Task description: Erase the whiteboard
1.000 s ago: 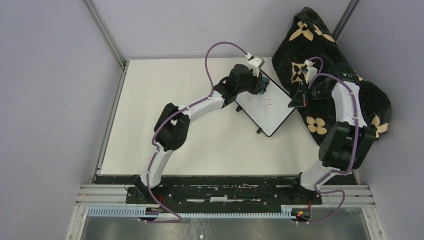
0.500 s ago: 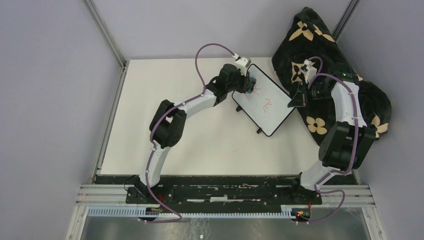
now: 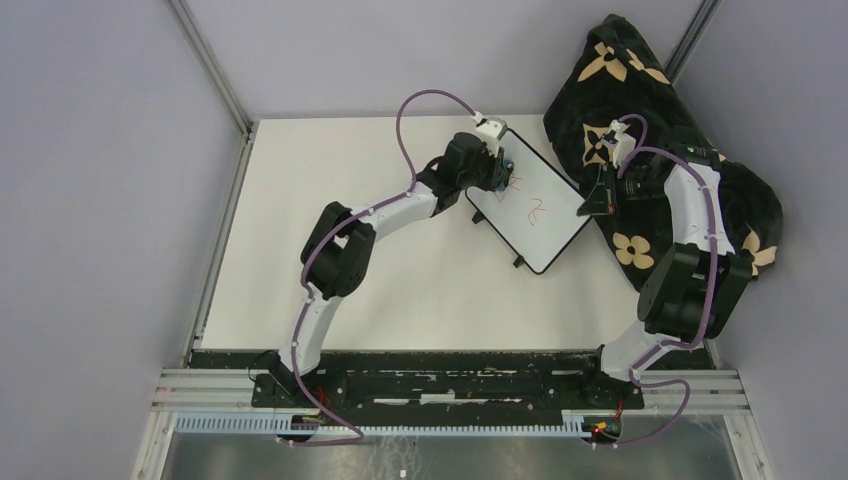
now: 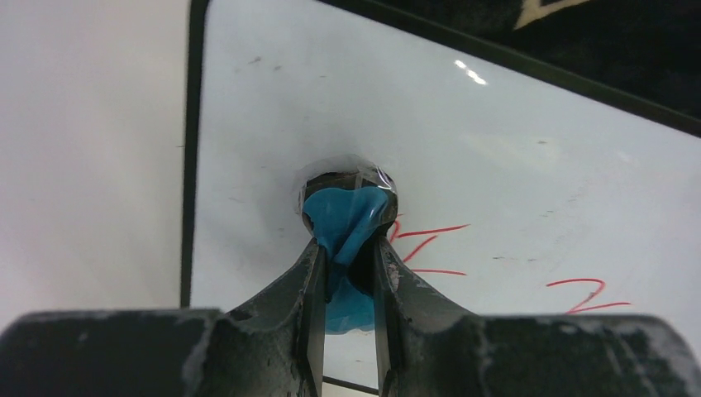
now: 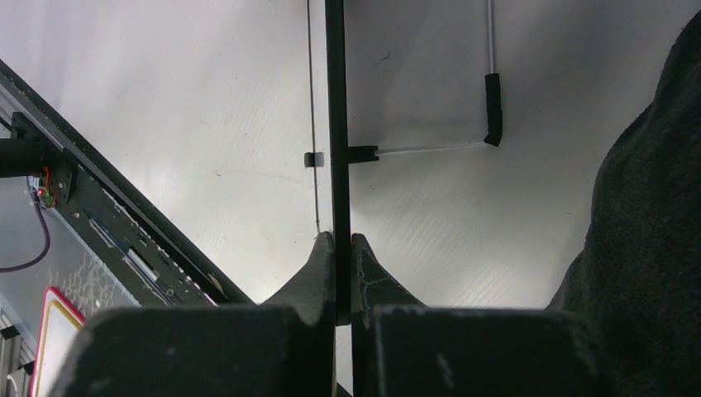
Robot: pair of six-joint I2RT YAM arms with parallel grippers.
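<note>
Left tool pinching crumpled blue wad on glossy whiteboard, right tool clamping its thin black frame.

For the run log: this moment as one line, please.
step: wiping | left gripper: shut on blue wiper, tip on whiteboard | right gripper: shut on whiteboard edge | red scribbles: not yet erased

— Where is the board placed?
— On the table, far right; the blanket is found just beside it, on its right.
— And the grippers?
— The left gripper, with a pad, is set on the board's far-left part; the right gripper is clamped on its right edge.
</note>
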